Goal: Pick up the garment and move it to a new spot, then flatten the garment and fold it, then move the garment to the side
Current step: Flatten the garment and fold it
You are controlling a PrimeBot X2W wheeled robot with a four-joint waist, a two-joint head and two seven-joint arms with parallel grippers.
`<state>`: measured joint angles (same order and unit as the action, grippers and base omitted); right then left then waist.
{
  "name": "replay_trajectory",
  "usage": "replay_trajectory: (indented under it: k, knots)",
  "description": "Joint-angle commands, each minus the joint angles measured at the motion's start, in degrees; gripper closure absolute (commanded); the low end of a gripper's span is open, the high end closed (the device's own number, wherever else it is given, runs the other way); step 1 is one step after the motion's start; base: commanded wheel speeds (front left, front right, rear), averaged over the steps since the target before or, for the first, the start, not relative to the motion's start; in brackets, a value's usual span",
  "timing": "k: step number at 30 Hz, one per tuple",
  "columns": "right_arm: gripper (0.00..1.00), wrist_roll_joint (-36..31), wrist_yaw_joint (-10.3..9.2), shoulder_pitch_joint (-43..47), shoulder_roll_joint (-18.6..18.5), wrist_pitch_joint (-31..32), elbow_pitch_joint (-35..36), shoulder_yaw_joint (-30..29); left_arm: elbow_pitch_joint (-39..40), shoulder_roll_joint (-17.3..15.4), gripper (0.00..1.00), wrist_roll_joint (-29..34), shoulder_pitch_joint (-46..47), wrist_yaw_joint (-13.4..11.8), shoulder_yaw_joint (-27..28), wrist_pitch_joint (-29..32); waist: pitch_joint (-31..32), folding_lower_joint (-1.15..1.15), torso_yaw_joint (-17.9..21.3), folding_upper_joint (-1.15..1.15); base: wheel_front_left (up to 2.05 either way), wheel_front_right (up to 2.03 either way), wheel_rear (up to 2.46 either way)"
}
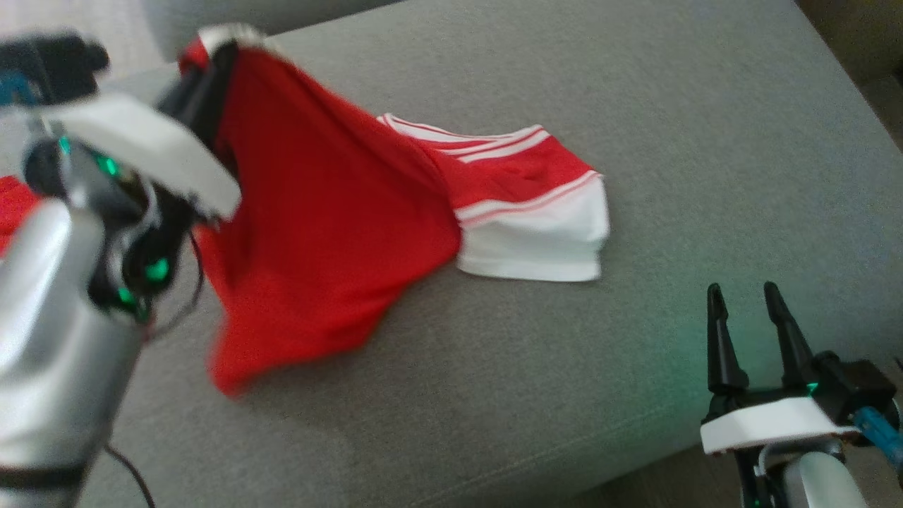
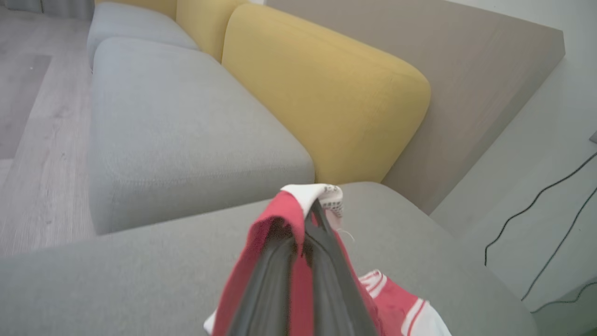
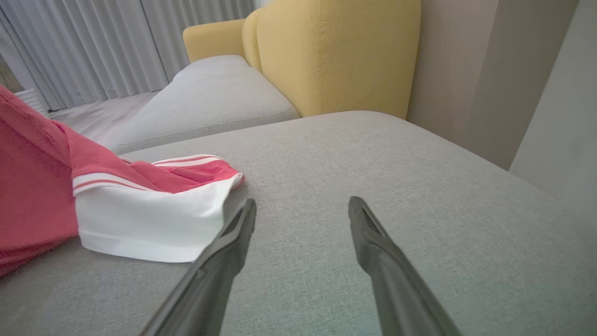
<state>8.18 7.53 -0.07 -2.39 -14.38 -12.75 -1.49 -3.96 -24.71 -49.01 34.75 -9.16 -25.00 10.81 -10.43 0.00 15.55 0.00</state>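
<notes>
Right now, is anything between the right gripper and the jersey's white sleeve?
Nothing visible does. Bare grey sofa cushion lies between the open right gripper and the white sleeve of the red jersey. The left gripper is shut on the jersey's white-trimmed edge, holding it raised.

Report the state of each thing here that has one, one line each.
garment: hanging from one raised edge, its white sleeve lying on the grey cushion.
left gripper: shut on the garment, raised.
right gripper: open, empty, apart from the garment.
</notes>
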Motion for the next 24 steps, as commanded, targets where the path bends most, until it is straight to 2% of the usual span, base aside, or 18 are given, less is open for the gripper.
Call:
replay_trajectory:
  k: [1,4,8,14,18,24]
  knots:
    - [0.0,0.5,-0.04,-1.9,-0.5,-0.6,1.4,1.1,-0.7,-1.2,1.0,1.5,6.7,1.2,2.8,-1.2,-1.1,0.0,1.5,0.0,0.0,0.0,0.0]
    - [0.0,0.4,-0.04,-2.0,-0.5,-0.6,1.3,0.8,-4.3,-0.6,1.0,3.5,11.3,2.9,1.7,-2.7,-1.0,0.0,1.9,0.0,0.0,0.0,0.0]
    - [0.0,0.2,-0.04,-1.8,-0.5,-0.6,1.2,0.3,-6.3,-0.1,1.0,5.7,13.7,4.0,-0.1,-3.8,-0.6,0.0,1.7,0.0,0.0,0.0,0.0]
    - [0.0,-0.5,-0.04,-0.1,-0.5,-0.6,1.4,-1.2,-2.2,0.3,1.0,6.1,7.7,4.6,-3.0,-4.4,1.6,0.0,-1.5,0.0,0.0,0.0,0.0]
    - [0.0,-1.5,-0.04,0.7,-0.5,-0.6,1.7,-2.0,4.1,-1.3,1.0,5.8,-1.4,3.0,-4.3,-4.8,3.1,0.0,-4.8,0.0,0.0,0.0,0.0]
    - [0.0,-2.6,-0.04,1.8,-0.5,-0.6,1.8,-3.1,13.4,-2.7,1.0,4.3,-19.6,-2.7,-4.7,-8.2,5.2,0.0,-9.3,0.0,0.0,0.0,0.0]
